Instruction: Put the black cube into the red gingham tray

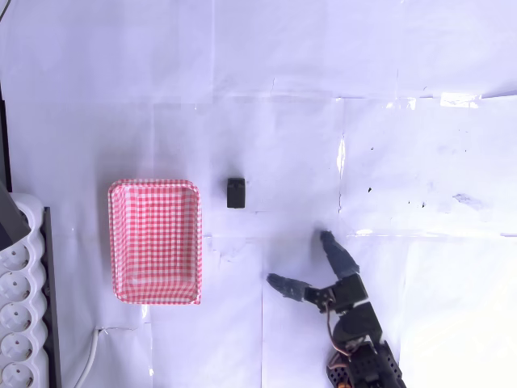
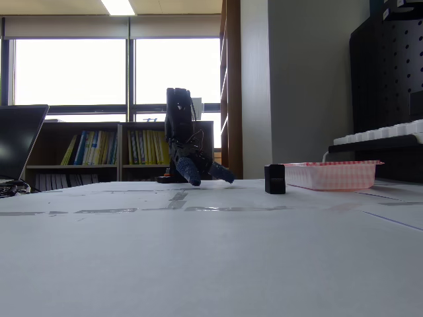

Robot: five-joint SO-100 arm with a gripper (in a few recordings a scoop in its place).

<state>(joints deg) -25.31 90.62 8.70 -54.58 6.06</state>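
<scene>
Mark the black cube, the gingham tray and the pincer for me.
black cube [image 1: 235, 193], overhead view, top face.
red gingham tray [image 1: 154, 185], overhead view, far rim.
pincer [image 1: 304, 260], overhead view, midway between the spread fingertips.

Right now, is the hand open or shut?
Open. In the overhead view the hand has its two fingers spread wide, nothing between them, short of the black cube.

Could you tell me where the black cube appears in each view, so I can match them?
Overhead view: the black cube sits near centre, just right of the red gingham tray.
Fixed view: it stands right of centre, just left of the tray.
Shared landmark: the tray.
</scene>
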